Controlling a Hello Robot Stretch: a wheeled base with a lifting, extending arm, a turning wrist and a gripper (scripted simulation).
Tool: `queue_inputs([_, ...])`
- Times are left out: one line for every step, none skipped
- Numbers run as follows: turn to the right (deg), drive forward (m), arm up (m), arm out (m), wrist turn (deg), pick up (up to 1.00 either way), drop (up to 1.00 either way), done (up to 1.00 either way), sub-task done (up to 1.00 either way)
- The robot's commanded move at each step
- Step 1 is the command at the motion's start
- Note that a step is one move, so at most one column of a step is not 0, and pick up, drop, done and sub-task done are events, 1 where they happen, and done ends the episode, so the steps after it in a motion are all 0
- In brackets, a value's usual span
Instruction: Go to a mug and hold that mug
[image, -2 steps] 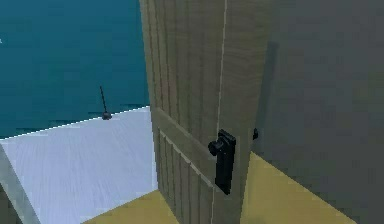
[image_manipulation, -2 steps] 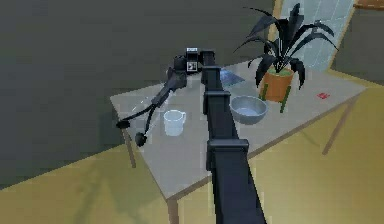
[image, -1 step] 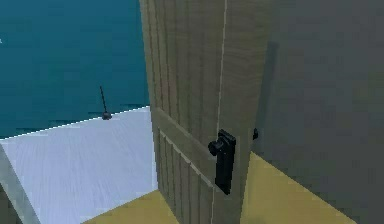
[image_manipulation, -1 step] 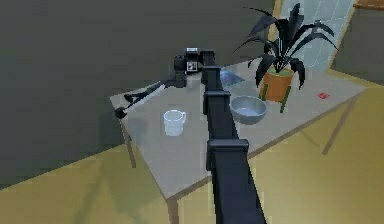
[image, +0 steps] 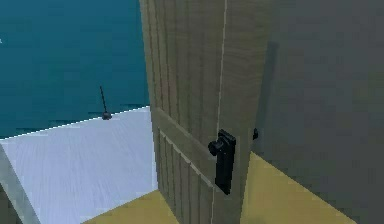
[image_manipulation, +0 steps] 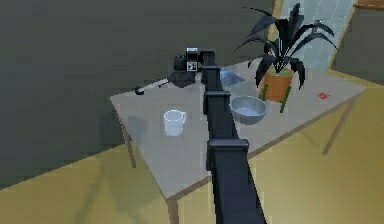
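Tool (image_manipulation: 179, 76) over desk (image_manipulation: 160, 150) far side. Mug (image_manipulation: 175, 122) stands apart from it, beside arm (image_manipulation: 222, 130). Can't tell tool's grip or load.

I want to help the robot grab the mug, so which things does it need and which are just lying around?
For the job:
mug, standing on the table
tool

Just lying about:
bowl
potted plant
small red thing
door
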Motion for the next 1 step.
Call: queue_inputs([0.0,0.00,0.00,0.00,21.0,0.00,0.00,0.00,0.00])
